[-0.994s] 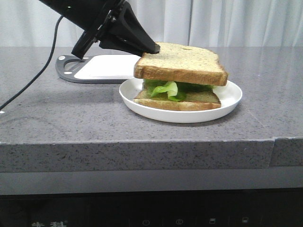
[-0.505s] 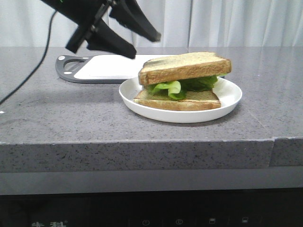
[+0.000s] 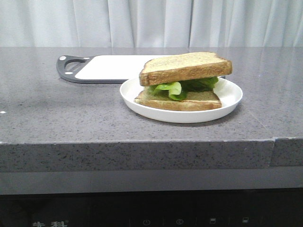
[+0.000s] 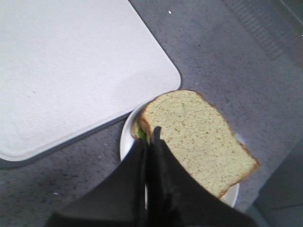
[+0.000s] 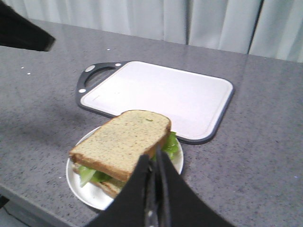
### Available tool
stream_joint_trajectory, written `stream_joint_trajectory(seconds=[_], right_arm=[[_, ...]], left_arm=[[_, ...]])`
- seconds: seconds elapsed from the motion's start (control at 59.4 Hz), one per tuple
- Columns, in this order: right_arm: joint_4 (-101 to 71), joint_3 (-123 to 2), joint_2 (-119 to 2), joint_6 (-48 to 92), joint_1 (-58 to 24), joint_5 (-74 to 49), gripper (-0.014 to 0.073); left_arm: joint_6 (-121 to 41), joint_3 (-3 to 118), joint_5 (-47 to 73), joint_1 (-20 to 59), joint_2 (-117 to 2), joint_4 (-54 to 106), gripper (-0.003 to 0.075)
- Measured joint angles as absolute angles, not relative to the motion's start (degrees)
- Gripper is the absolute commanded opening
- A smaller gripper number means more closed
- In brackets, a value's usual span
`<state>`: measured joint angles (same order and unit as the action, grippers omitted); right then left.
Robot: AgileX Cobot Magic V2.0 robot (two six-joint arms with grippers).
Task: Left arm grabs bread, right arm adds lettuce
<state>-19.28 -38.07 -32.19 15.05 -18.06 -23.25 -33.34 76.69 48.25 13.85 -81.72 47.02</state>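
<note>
The bread (image 3: pixel 184 66) lies as the top slice on the lettuce (image 3: pixel 182 87), over a second slice (image 3: pixel 180 101), on a white plate (image 3: pixel 229 101). Neither arm shows in the front view. In the left wrist view my left gripper (image 4: pixel 152 137) is shut and empty, hovering over the bread's (image 4: pixel 199 137) near corner, with a bit of lettuce (image 4: pixel 140 134) beside it. In the right wrist view my right gripper (image 5: pixel 154 158) is shut and empty above the bread (image 5: pixel 120 139). Lettuce (image 5: pixel 171 144) sticks out under the bread.
A white cutting board with a dark grey rim and handle (image 3: pixel 113 67) lies behind the plate on the grey stone counter. It also shows in the left wrist view (image 4: pixel 71 71) and the right wrist view (image 5: pixel 156 97). Part of the left arm (image 5: pixel 23 33) shows there. The counter's front edge (image 3: pixel 142 142) is near.
The left gripper let go of the bread, which settled tilted on the lettuce. The left arm rose up and left, out of the front view.
</note>
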Motion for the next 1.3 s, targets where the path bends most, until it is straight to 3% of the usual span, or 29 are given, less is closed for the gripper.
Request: stream_joint_trajectory(seconds=[0.202,0.371,0.741,0.927,1.297], right_arm=[[-19.32,-35.44,-29.27,14.84,-15.92,-20.04,-0.0059],[-19.53,-28.05,-22.34,14.84,-15.92,-14.14,-0.0059],[-19.6,-17.73,-12.69,14.84,-15.92,-13.15,-0.0059],[-19.6,-17.42,-12.59,14.84,-15.92,-13.06,-0.0059],[-19.65,-17.42,-12.59,14.79,-15.92,-12.92,-0.0059]], left_arm=[[-33.34,64.95,34.24,14.2,-67.65,39.56,-0.0021],[-33.34,48.12,19.98,14.2,-50.76,32.94,-0.0021],[-33.34,20.53,10.51,14.2,-20.23,29.89,-0.002],[-33.34,17.64,10.29,14.2,-14.66,29.89,-0.0021],[-33.34,17.3,10.19,14.2,-14.34,29.89,-0.0021]])
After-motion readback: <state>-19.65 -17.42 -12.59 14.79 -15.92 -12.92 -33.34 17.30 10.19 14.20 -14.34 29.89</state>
